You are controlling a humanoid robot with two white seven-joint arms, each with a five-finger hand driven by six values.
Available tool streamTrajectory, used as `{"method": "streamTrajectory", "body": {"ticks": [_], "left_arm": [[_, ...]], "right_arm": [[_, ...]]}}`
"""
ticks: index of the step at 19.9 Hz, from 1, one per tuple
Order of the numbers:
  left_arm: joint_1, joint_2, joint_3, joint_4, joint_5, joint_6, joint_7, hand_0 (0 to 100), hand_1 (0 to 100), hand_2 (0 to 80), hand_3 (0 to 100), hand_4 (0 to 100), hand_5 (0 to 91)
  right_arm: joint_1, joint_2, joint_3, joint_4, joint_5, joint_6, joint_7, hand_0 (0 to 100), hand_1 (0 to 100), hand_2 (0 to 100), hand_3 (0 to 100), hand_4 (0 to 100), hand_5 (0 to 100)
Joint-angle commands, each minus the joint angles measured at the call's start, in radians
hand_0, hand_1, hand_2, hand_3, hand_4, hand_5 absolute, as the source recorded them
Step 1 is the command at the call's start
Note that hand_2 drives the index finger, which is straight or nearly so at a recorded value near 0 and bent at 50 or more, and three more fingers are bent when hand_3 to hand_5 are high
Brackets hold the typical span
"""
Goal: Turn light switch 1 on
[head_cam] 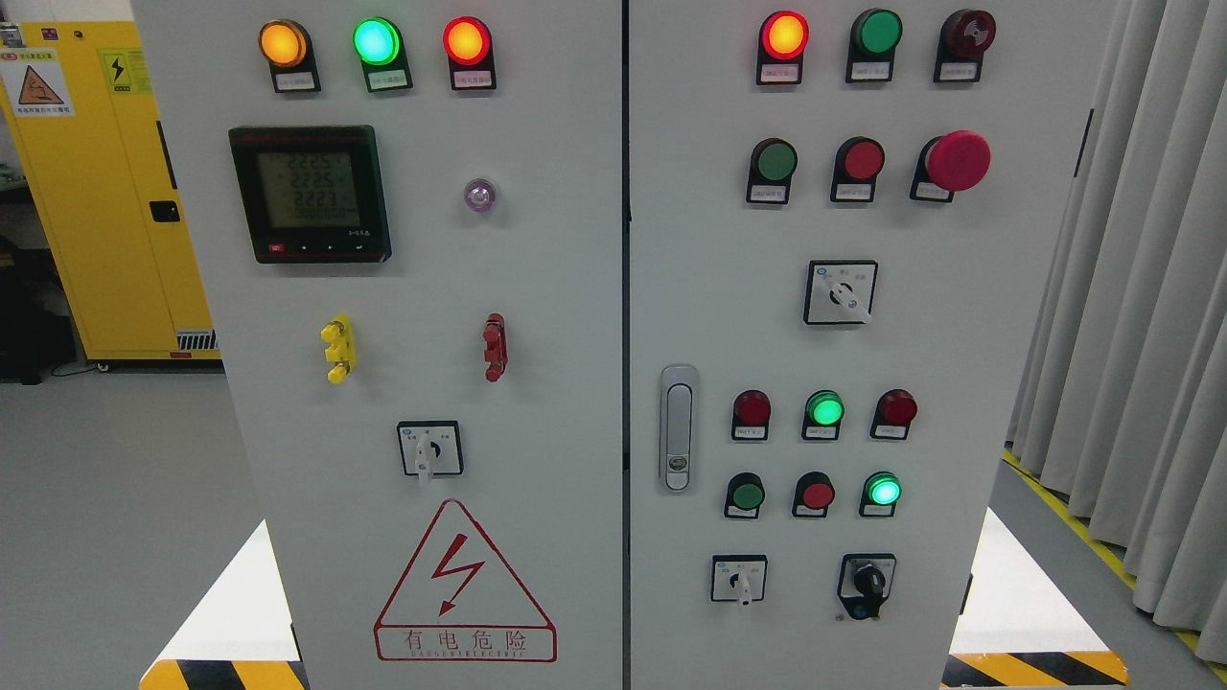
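Neither robot hand nor arm appears in the head view, so the state of the fingers cannot be told. The cabinet (537,287) stands directly ahead, two grey doors meeting at a central seam. Which control is "light switch 1" cannot be confirmed, as the label print is too small to read; judged candidates are the rotary selector on the left door (429,448), below the terminal posts, and the three on the right door: upper selector (841,292), lower white-handled selector (739,579), and black-knob selector (867,581). Handling, as judgement: these are rigid panel-mounted parts, fixed and weightless to the hand, turning against a spring detent; the small smooth plastic handles likely slip under a loose pinch, so hold should be taken across the flat of the lever or knob, not its tip. Counts. Left door: three lit lamps on top (amber (284,43), green (376,41), red (467,41)), one digital meter (310,194), one small violet lamp (479,195), one yellow post block (337,349), one red post block (494,347), one selector, one hazard triangle (464,585). Right door: ten round lamps or buttons besides one buzzer-like dome (967,33) and one red mushroom button (957,160); three selectors; one door latch (678,427). A yellow cupboard (96,192) stands behind at left, grey curtains (1141,287) at right.
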Motion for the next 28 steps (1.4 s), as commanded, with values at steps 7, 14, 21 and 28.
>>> {"method": "streamTrajectory", "body": {"ticks": [7, 14, 21, 28], "left_arm": [[0.000, 0.001, 0.054, -0.041, 0.012, -0.040, 0.041, 23, 12, 0.0, 0, 0, 0.0], [0.064, 0.009, 0.077, -0.377, 0.009, -0.074, 0.184, 21, 16, 0.0, 0, 0, 0.0], [0.152, 0.019, 0.141, -0.785, 0.005, -0.083, 0.184, 23, 25, 0.0, 20, 26, 0.0], [0.216, 0.030, 0.171, -1.196, -0.003, -0.078, 0.184, 25, 35, 13.3, 34, 44, 21.7]], "right_arm": [[0.000, 0.000, 0.000, 0.000, 0.000, 0.001, 0.001, 0, 50, 4, 0, 0, 0], [0.000, 0.000, 0.000, 0.000, 0.000, 0.001, 0.001, 0, 50, 4, 0, 0, 0], [0.000, 0.000, 0.000, 0.000, 0.000, 0.001, 0.001, 0, 50, 4, 0, 0, 0], [0.000, 0.000, 0.000, 0.000, 0.000, 0.001, 0.001, 0, 50, 4, 0, 0, 0]]}}
